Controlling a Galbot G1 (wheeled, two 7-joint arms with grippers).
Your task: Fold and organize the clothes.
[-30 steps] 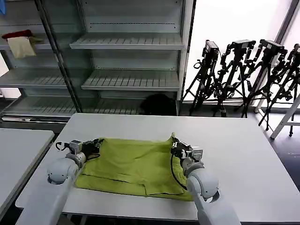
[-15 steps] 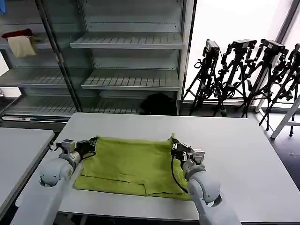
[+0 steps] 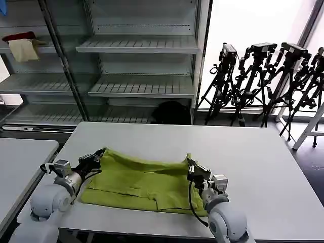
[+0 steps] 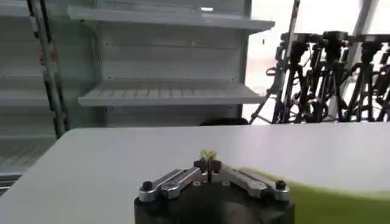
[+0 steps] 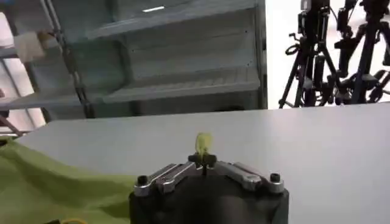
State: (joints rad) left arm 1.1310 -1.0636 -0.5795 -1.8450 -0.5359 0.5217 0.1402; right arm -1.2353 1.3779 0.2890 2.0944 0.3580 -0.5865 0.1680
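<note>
The lime-green T-shirt (image 3: 142, 179) lies part-folded on the white table (image 3: 253, 152), its far edge lifted and sagging between my two grippers. My left gripper (image 3: 99, 155) is shut on the far left corner of the clothes; a tuft of green fabric (image 4: 209, 156) sticks up between its closed jaws (image 4: 209, 165). My right gripper (image 3: 191, 166) is shut on the far right corner, with a pinch of green fabric (image 5: 203, 143) standing above its jaws (image 5: 203, 159). More of the shirt (image 5: 55, 189) spreads beside the right gripper. The near hem rests flat on the table.
Metal shelving (image 3: 142, 45) stands behind the table, with a red cloth (image 3: 17, 37) and a cream cloth (image 3: 23, 50) on a left shelf. Several black tripods (image 3: 268, 76) lean at the back right. A second table (image 3: 20, 162) sits to the left.
Both arms have drawn back toward me, pulling the far edge of the T-shirt nearer; the fabric between the grippers now sags and the folded shape is shorter front to back.
</note>
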